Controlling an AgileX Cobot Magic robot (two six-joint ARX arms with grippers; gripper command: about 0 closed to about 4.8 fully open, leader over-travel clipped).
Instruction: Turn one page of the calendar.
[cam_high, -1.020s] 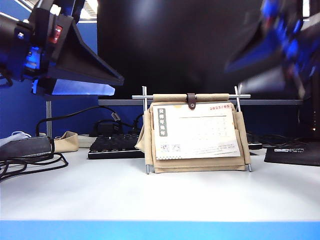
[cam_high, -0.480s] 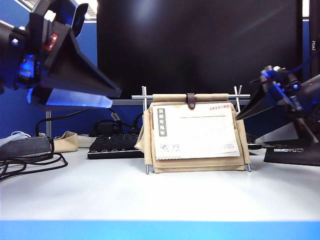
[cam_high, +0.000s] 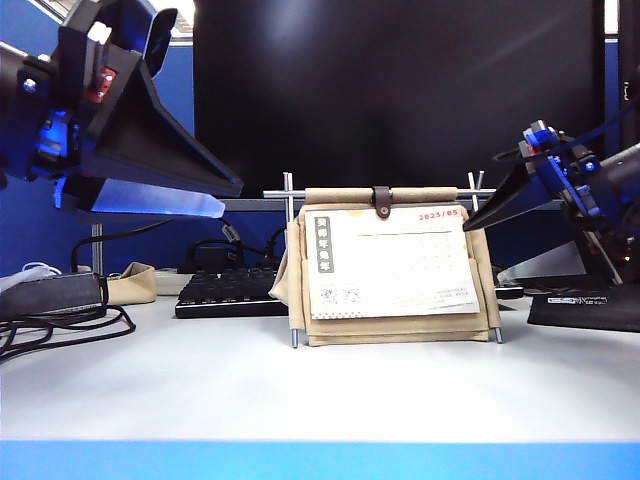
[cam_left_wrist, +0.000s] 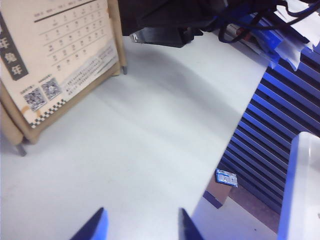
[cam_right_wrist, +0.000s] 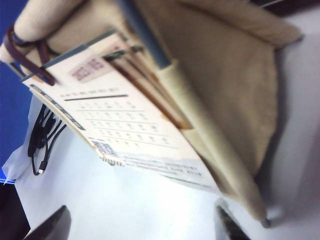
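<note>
Your left pincer (cam_high: 215, 195) is hanging high over the left side of the desk (cam_high: 320, 385), well apart from the calendar (cam_high: 392, 268), and its jaws are standing part-way open with nothing between them; in its wrist view the two blue fingertips (cam_left_wrist: 95, 227) are showing only bare desk. Nothing is bracing the stand from that side, so if the sheet is pulled, the thin silver frame (cam_high: 291, 262) may be sliding or tipping on the smooth top, and you are too far off to catch it.

In the middle, the calendar is standing upright on the desk in front of the black monitor (cam_high: 400, 90), with the page (cam_high: 392, 262) marked 2023/05 lying flat against the beige pouch (cam_high: 400, 332) under the small brown strap (cam_high: 383, 202). The sheets are sitting tight together, so you are risking picking up two at once, or none.

On the right, your right pincer (cam_high: 470, 225) is spread wide and empty, its upper tip sitting just beside the calendar's top right corner, close to the upright rod (cam_high: 477, 200); whether it is touching I cannot tell. From the right wrist view the page's edge (cam_right_wrist: 150, 165) is lying between the open tips (cam_right_wrist: 227, 225). Closing here, you could be clamping rod or fabric along with paper, creasing the corner or dragging the whole stand.
</note>
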